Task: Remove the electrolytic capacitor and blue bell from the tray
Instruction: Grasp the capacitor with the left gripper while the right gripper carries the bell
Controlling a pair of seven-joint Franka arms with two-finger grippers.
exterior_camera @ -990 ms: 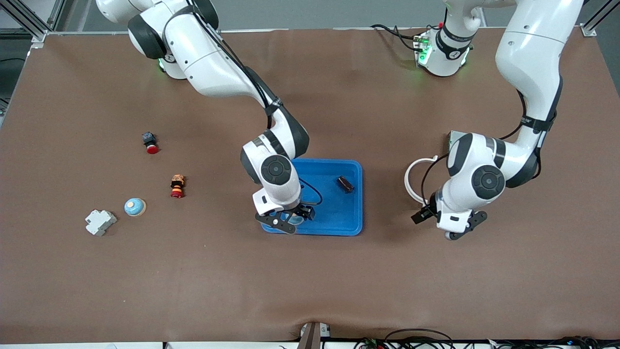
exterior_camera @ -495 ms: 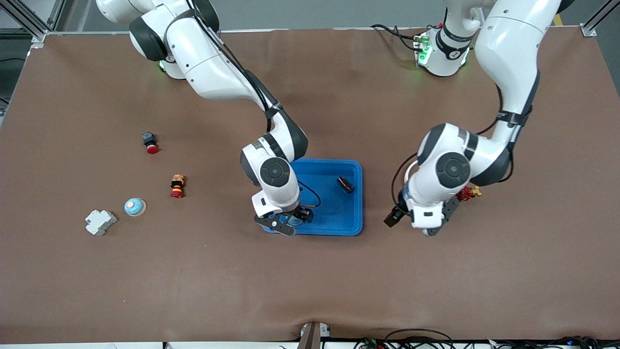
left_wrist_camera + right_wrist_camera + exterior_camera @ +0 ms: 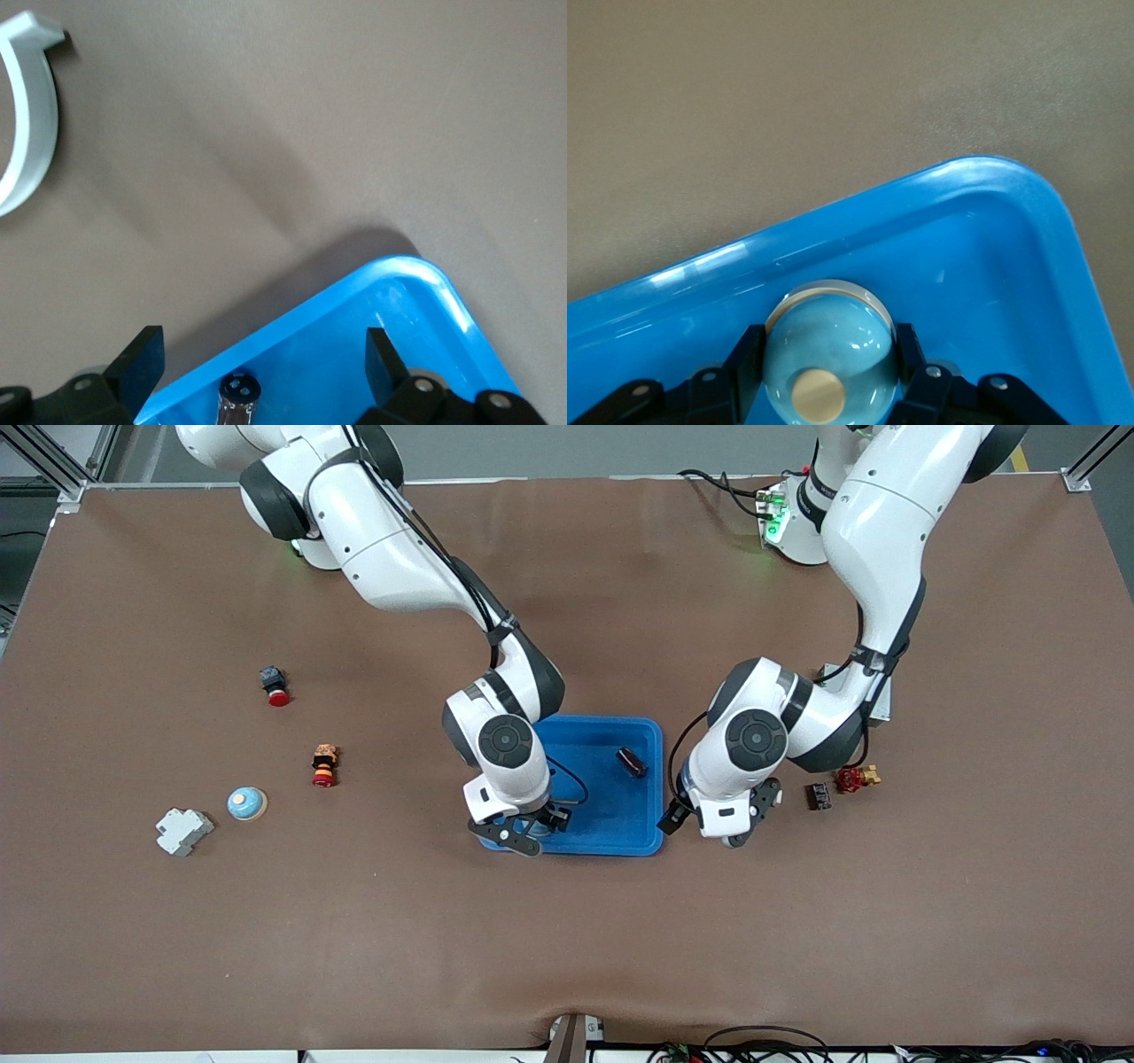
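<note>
Sitting between the right gripper [image 3: 824,390]'s fingers [image 3: 744,354], the blue bell [image 3: 828,350] is a smooth glossy dome with a tan button on top. It looks hard, light and likely slippery, so the low flanks are the place to pinch, as the fingers clamped on it now do. It lies at the tray [image 3: 642,731]'s seven o'clock corner. The electrolytic capacitor [image 3: 632,762], a small dark cylinder lying toward the tray's two o'clock, should be light and stiff but apt to roll; taking it across its barrel seems safest. The left gripper [image 3: 261,363] hangs over the tray's four o'clock edge, fingers spread wide and empty. A second bell [image 3: 246,803] rests on the surface toward the right arm's end.
</note>
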